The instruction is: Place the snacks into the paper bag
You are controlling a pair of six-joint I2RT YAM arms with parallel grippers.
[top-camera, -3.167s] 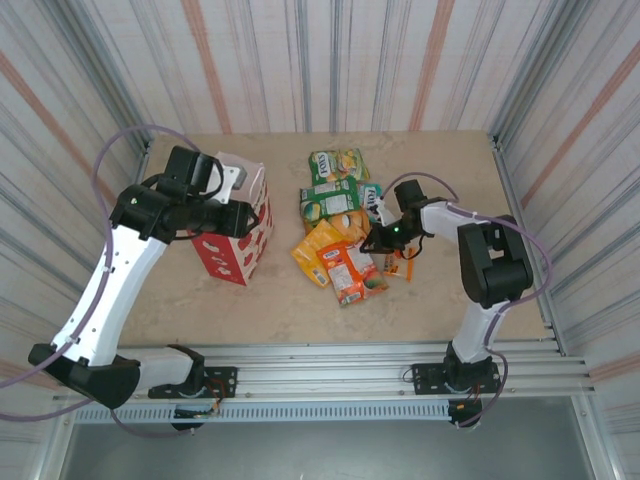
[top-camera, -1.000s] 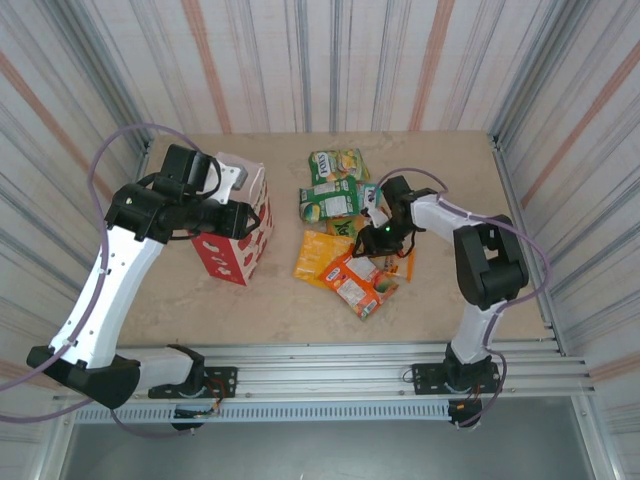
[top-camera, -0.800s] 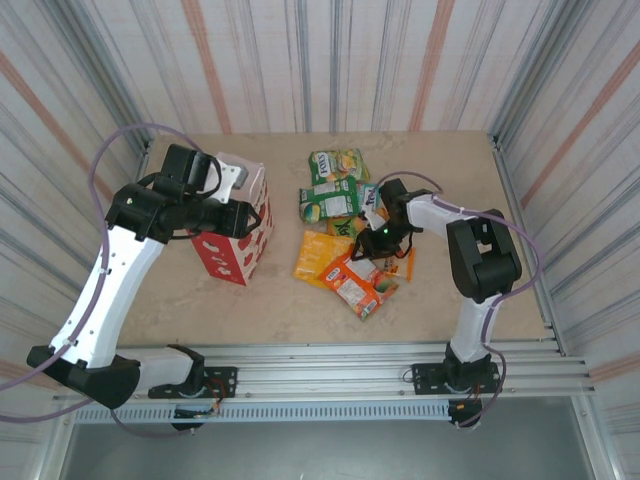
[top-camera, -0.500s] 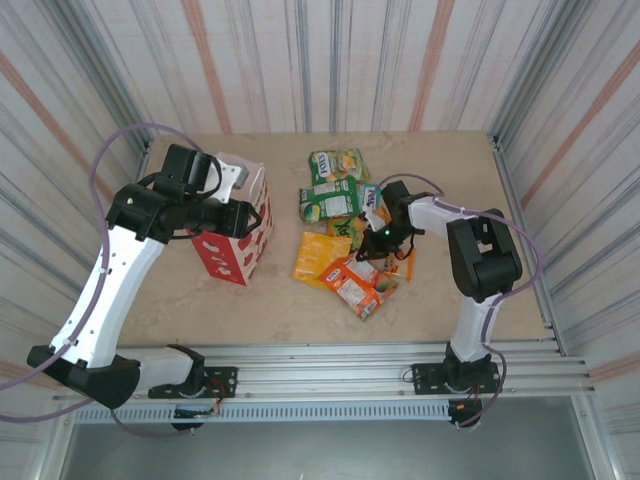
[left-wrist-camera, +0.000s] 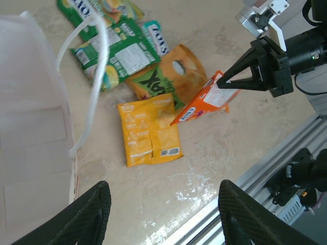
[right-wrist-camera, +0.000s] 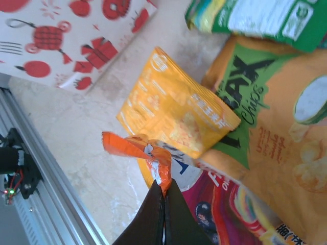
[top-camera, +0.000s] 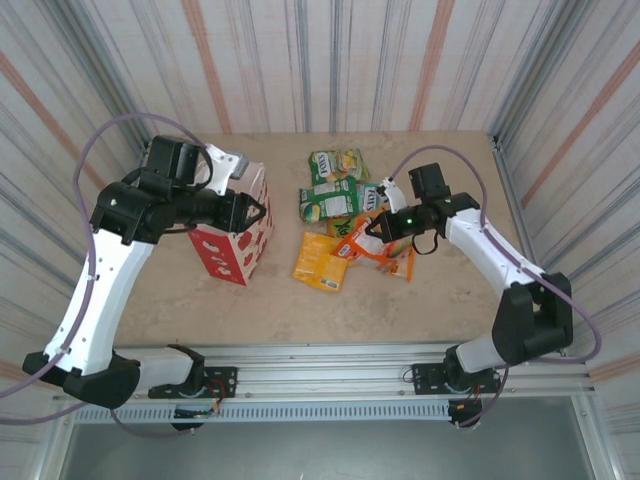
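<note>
From above: the bag (top-camera: 238,232) stands upright on the table (top-camera: 450,170), and the left gripper (top-camera: 255,210) hangs at its top rim. All the snacks are to the right of the bag, none in it. There are two green packets (top-camera: 328,200), one teal packet (top-camera: 373,197), one orange-and-green packet (top-camera: 347,224), one yellow packet (top-camera: 320,260) nearest the bag, and one small sachet (top-camera: 403,264) farthest from it. The right gripper (top-camera: 372,228) is clenched on one orange packet (top-camera: 360,247) over that pile.

Left wrist: the left gripper (left-wrist-camera: 164,186) is released, its two fingers wide apart with bare table between them. The bag's white wall (left-wrist-camera: 30,102) and one thin handle (left-wrist-camera: 94,76) are just beside it. Six packets can be counted beyond the bag: two green packets (left-wrist-camera: 117,53), the teal packet (left-wrist-camera: 154,38), the orange-and-green packet (left-wrist-camera: 168,76), the yellow packet (left-wrist-camera: 148,132), and the orange packet (left-wrist-camera: 202,102), which tilts from a corner pinched by the right gripper (left-wrist-camera: 225,79).

Right wrist: the right gripper (right-wrist-camera: 163,196) has its fingers pressed together on a crumpled corner of the orange packet (right-wrist-camera: 145,150). Below it lie the yellow packet (right-wrist-camera: 176,120), the orange-and-green packet (right-wrist-camera: 271,138) and one green packet (right-wrist-camera: 265,20). The bag's printed side (right-wrist-camera: 66,35) lies well apart from the held packet.
</note>
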